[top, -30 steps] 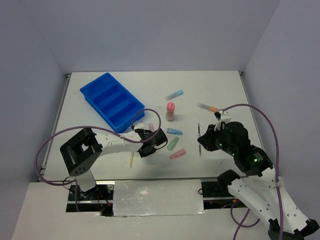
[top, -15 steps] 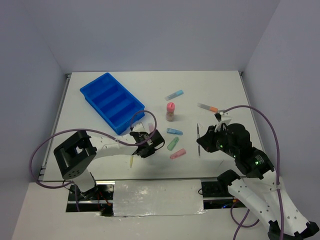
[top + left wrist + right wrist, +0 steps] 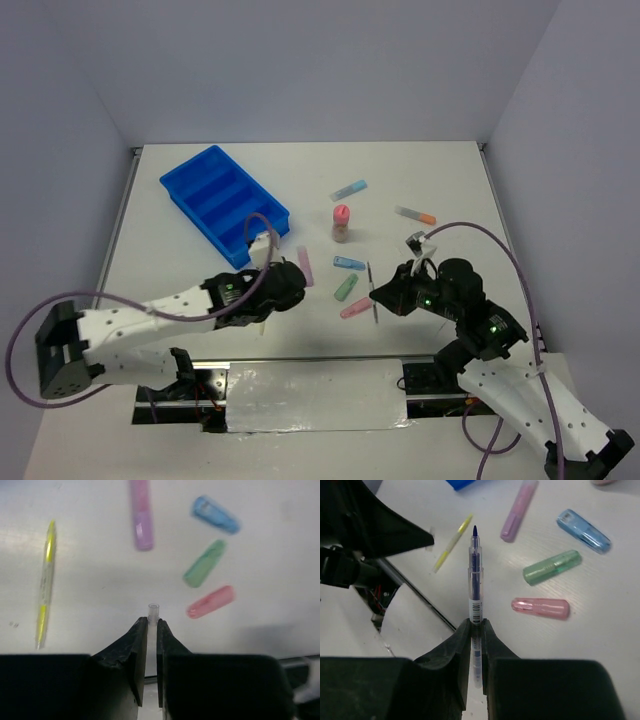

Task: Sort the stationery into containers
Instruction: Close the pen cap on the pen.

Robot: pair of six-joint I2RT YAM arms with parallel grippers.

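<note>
Clamping dark pen (image 3: 475, 570), right gripper (image 3: 476, 622); pen tip juts ahead; left gripper (image 3: 152, 621) pinching clear tube (image 3: 153, 611).

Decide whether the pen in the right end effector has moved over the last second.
Yes. In the overhead view the pen has shifted left, toward the pink stick, which has stayed put.

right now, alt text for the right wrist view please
The right gripper is shut on a clear blue-ink pen, its tip pointing away. Beyond it on the white table lie a purple stick, a blue stick, a green stick, a pink stick and a yellow pencil.
</note>
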